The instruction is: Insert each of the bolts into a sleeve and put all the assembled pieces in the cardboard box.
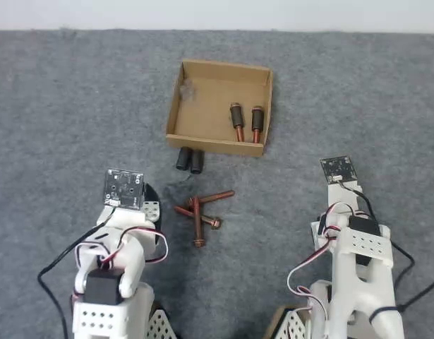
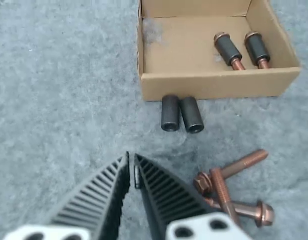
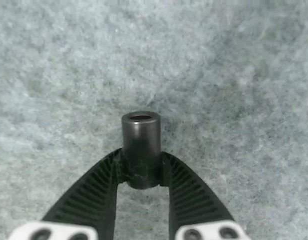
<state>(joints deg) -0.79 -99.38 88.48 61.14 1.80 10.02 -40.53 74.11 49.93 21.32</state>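
Observation:
The cardboard box [image 1: 176, 106] stands at the back centre with two assembled bolt-and-sleeve pieces [image 1: 246, 121] inside, near its right wall. Two black sleeves [image 1: 190, 160] lie side by side just in front of the box. Three copper bolts [image 1: 198, 215] lie crossed in a pile nearer the arms. My left gripper [image 2: 131, 161] is shut and empty, low over the carpet, short of the sleeves [image 2: 181, 113] and left of the bolts [image 2: 225, 187]. My right gripper [image 3: 141, 167] is shut on a third black sleeve [image 3: 140, 137], held over bare carpet with its open end facing away from the wrist.
Grey carpet covers the table. The left arm [image 1: 114, 261] sits at the lower left and the right arm [image 1: 358, 247] at the lower right, well apart. Open carpet lies between the right arm and the bolt pile.

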